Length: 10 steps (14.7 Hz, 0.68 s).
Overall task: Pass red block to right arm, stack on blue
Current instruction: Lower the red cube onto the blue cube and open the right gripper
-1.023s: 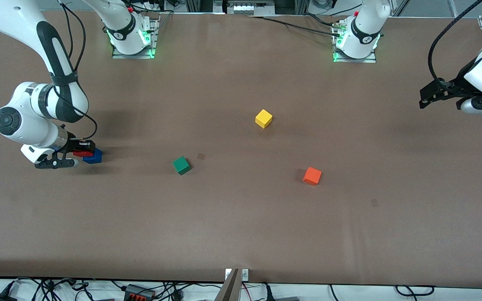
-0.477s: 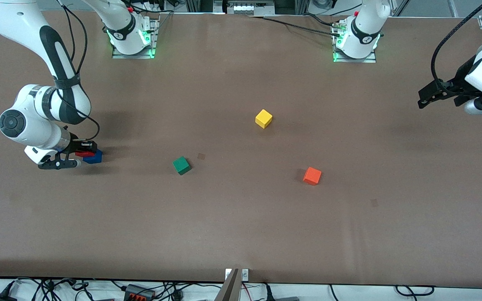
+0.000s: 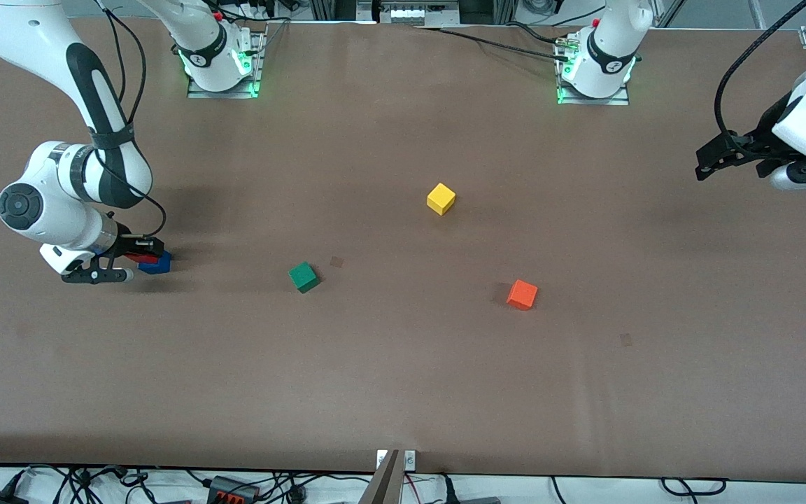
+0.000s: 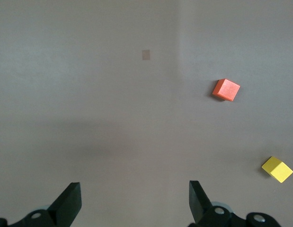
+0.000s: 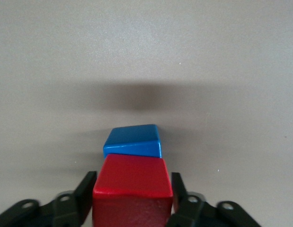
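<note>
My right gripper [image 3: 134, 257] is opening around the red block [image 3: 139, 258], low at the right arm's end of the table. The blue cube [image 3: 159, 264] sits on the table under it, and the red block overlaps its top edge. I cannot tell whether they touch. In the right wrist view the red block [image 5: 132, 187] sits between the black fingers [image 5: 87, 187], with the blue cube [image 5: 134, 142] just past it and lower. My left gripper [image 3: 705, 165] is open and empty, waiting in the air at the left arm's end; its fingers [image 4: 70, 201] stand wide apart.
A green cube [image 3: 303, 276], a yellow cube [image 3: 441, 199] and an orange cube [image 3: 522, 295] lie spread over the middle of the brown table [image 3: 403, 392]. The orange cube [image 4: 226, 89] and the yellow cube [image 4: 277, 169] also show in the left wrist view.
My right arm has shifted slightly, with the red block over the blue cube. My left gripper has drifted a little toward the bases. The cubes on the table have not moved.
</note>
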Each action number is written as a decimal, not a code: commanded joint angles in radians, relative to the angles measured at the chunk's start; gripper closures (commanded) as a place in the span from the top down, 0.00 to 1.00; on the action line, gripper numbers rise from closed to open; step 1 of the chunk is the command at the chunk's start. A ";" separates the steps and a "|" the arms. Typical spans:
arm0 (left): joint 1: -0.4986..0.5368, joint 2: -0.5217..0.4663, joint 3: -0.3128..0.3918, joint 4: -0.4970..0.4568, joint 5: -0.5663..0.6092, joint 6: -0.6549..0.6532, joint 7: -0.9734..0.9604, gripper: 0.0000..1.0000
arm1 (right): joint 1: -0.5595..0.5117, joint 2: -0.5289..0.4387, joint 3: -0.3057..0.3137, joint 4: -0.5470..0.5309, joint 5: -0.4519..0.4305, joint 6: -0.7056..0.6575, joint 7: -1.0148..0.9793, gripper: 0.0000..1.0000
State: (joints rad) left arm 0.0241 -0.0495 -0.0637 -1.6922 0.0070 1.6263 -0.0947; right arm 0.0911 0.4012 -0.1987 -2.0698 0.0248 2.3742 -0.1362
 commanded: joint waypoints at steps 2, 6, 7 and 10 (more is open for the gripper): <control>-0.003 0.039 0.004 0.060 0.008 -0.013 0.021 1.00 | 0.002 -0.028 0.004 0.004 -0.016 0.000 0.055 1.00; -0.004 0.039 -0.002 0.060 0.008 -0.014 0.012 1.00 | 0.022 -0.093 0.010 0.091 -0.016 -0.209 0.118 1.00; -0.004 0.037 -0.002 0.060 0.008 -0.014 0.012 1.00 | 0.022 -0.100 0.010 0.138 -0.016 -0.295 0.130 1.00; -0.003 0.037 -0.002 0.060 0.008 -0.014 0.009 1.00 | 0.038 -0.113 0.012 0.304 -0.014 -0.530 0.202 1.00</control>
State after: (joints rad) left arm 0.0218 -0.0274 -0.0649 -1.6636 0.0070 1.6263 -0.0926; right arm 0.1179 0.2940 -0.1918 -1.8769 0.0248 1.9858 0.0073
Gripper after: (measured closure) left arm 0.000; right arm 0.000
